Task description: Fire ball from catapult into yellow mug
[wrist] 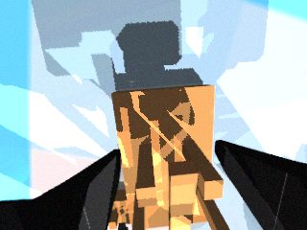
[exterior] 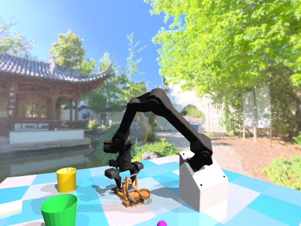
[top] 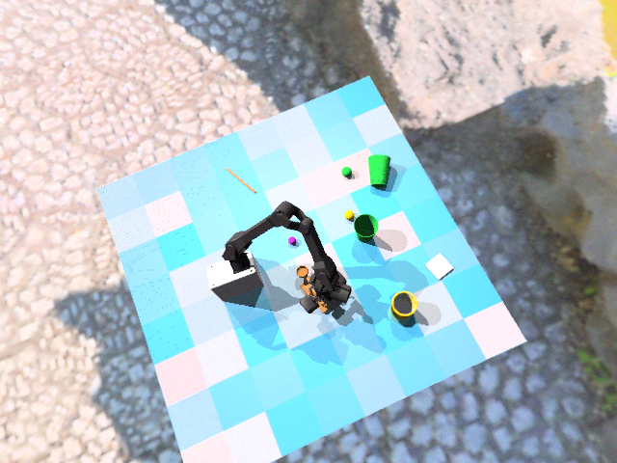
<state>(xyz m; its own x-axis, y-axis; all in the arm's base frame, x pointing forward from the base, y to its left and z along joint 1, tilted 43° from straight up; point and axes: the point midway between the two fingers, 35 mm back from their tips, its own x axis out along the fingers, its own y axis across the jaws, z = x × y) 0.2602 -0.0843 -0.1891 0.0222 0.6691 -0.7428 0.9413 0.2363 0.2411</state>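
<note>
The step in hand appears to be letting go of the small orange wooden catapult (exterior: 131,192) though it is not yet turned toward the tall yellow mug (exterior: 66,179); doing this well probably means spreading the fingers evenly and lifting straight up, so that neither finger drags the frame out of place. The black parallel-jaw gripper (exterior: 124,180) hangs over the catapult near the centre of the exterior view, and its jaws stand fairly wide, parted to either side of the frame and holding nothing. In the wrist view the two dark fingers sit at the lower left and lower right with the orange frame between them, with no visible gap on the left and a sliver of floor showing on the right. In the top view the catapult's round cup (top: 302,271) sits at the centre and looks empty, so the loading is judged not yet done. Three small balls lie loose on the chequered blue mat (top: 318,398): a magenta ball (top: 291,241), a yellow ball (top: 348,214) and a green ball (top: 346,172), all above centre. The mug stands at the lower right of the top view, well apart from the catapult.
</note>
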